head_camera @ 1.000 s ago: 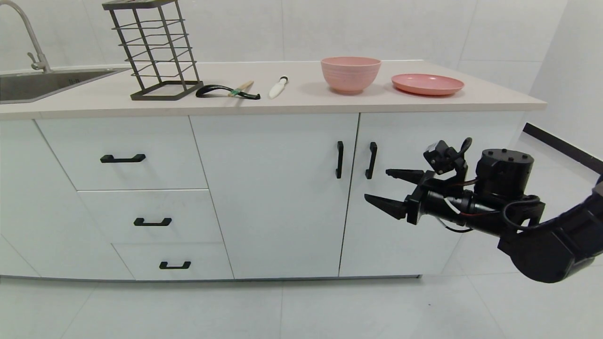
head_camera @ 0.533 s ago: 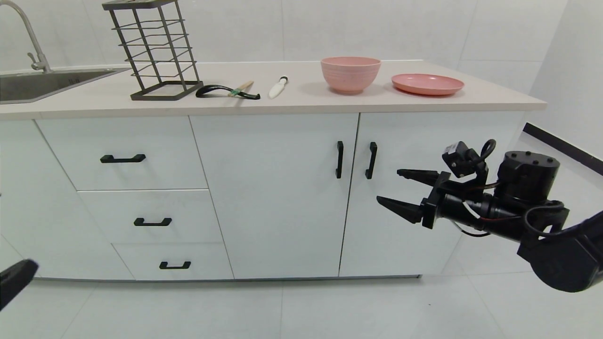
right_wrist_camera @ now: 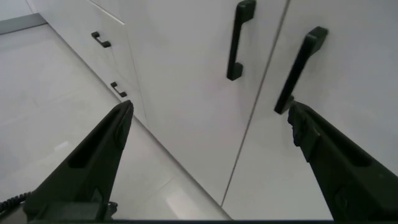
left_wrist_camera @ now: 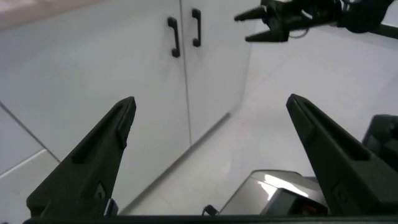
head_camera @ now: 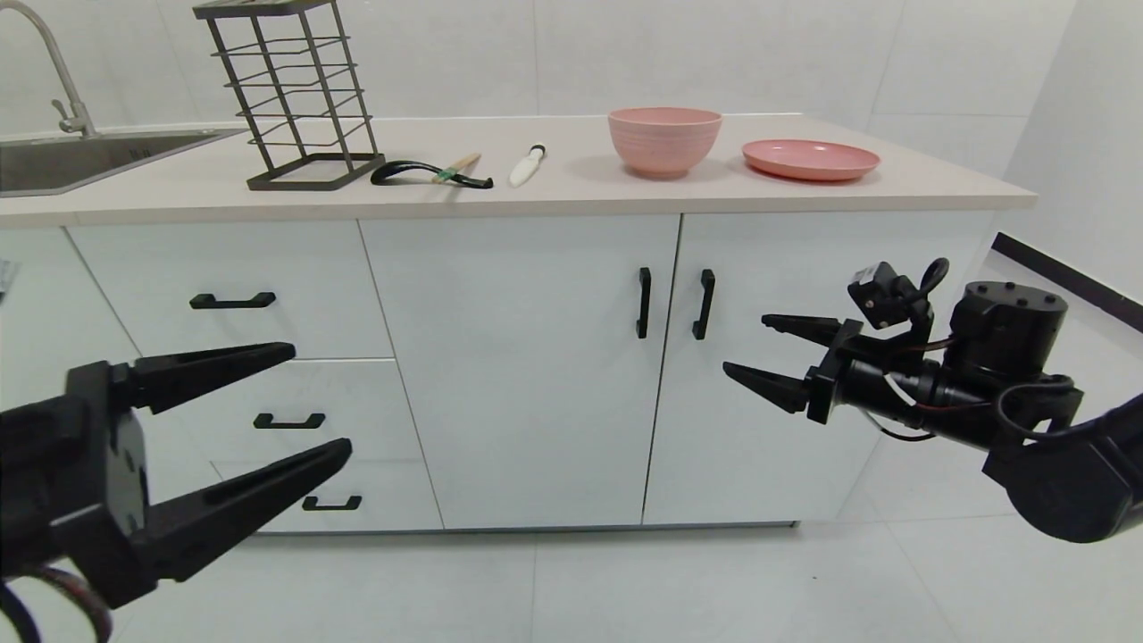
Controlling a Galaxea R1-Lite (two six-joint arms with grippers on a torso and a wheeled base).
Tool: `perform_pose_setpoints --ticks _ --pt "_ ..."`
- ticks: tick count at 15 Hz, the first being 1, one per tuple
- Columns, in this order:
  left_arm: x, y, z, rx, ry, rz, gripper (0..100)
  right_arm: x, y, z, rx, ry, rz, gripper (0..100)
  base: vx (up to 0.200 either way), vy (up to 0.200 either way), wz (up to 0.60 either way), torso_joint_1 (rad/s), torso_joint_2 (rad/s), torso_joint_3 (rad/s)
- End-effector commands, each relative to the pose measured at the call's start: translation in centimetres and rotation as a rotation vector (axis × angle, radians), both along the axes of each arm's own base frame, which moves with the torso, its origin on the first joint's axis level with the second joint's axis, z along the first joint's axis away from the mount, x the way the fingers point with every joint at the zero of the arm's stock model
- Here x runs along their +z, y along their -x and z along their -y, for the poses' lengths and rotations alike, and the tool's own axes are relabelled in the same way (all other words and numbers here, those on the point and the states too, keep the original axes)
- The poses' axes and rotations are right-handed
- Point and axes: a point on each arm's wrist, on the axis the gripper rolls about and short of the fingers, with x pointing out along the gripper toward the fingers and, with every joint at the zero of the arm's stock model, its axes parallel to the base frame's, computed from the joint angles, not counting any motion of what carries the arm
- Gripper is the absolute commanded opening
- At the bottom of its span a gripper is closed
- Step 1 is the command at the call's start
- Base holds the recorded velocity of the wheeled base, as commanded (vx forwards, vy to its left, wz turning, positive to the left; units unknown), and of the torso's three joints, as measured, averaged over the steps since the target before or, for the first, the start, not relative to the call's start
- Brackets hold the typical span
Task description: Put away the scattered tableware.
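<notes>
Left gripper: the black two-fingered left gripper (head_camera: 321, 398) hangs in the lower left of the frame, its long tapered fingers spread wide apart and holding nothing, in front of the white drawer fronts (head_camera: 268, 384).
Right gripper: the black right gripper (head_camera: 745, 343) hovers at centre right, fingers likewise apart and empty, its tips pointing toward the white double cabinet doors (head_camera: 536, 375), just beside the pair of upright black bar handles (head_camera: 705, 304).
Tableware: a pink ribbed bowl (head_camera: 664, 140) stands upright at upper centre right on the pale beige countertop (head_camera: 571, 195); a flat pink plate (head_camera: 811, 160) lies just beside it, nearer the counter's right end.
Utensils: at upper centre, a black curved ladle (head_camera: 420, 171) lies across a wooden-handled utensil (head_camera: 457, 166); a small white knife with a black collar (head_camera: 529, 165) rests near them, between the ladle and the bowl.
Rack: a tall black wire rack (head_camera: 290, 98) stands at upper left, just beside the ladle.
Sink: a steel sink (head_camera: 89, 156) with a curved tap (head_camera: 55, 62) sits in the far upper left corner.
Separation: both grippers are below counter height, well apart from every piece of tableware.
</notes>
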Motion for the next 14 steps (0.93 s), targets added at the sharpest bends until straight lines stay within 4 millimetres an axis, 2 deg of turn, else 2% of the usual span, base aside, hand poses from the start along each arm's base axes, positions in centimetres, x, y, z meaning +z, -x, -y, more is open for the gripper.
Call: perform_pose_setpoints --ticks 1,2,4,6,10,14 --pt "-1.1 -2.0 1.8 -0.066 -0.034 -0.073 100 -0.4 -1.2 0.5 -0.016 -0.001 0.0 100 0.0 0.0 0.0 0.0 0.0 0.0" --pt "-1.4 -2.6 3.2 -0.126 -0.044 -0.061 100 -1.0 -2.4 0.8 0.021 -0.006 0.003 100 0.0 0.0 0.0 0.0 0.0 0.0" --pt "-2.1 -3.9 4.6 -0.152 -0.073 -0.087 100 -2.2 -3.8 0.6 0.056 -0.01 0.004 100 0.0 0.0 0.0 0.0 0.0 0.0" --pt "-2.2 -5.2 5.3 -0.156 -0.081 -0.107 100 -3.5 -5.0 0.1 0.07 -0.01 -0.005 100 0.0 0.0 0.0 0.0 0.0 0.0" --pt "-2.8 -7.5 7.1 -0.182 -0.099 -0.149 100 -5.1 -9.7 -0.8 0.083 -0.019 0.063 100 0.0 0.0 0.0 0.0 0.0 0.0" --pt "-3.3 -8.6 8.6 -0.215 -0.097 -0.139 100 -5.4 -11.1 -1.1 0.084 -0.023 0.095 100 0.0 0.0 0.0 0.0 0.0 0.0"
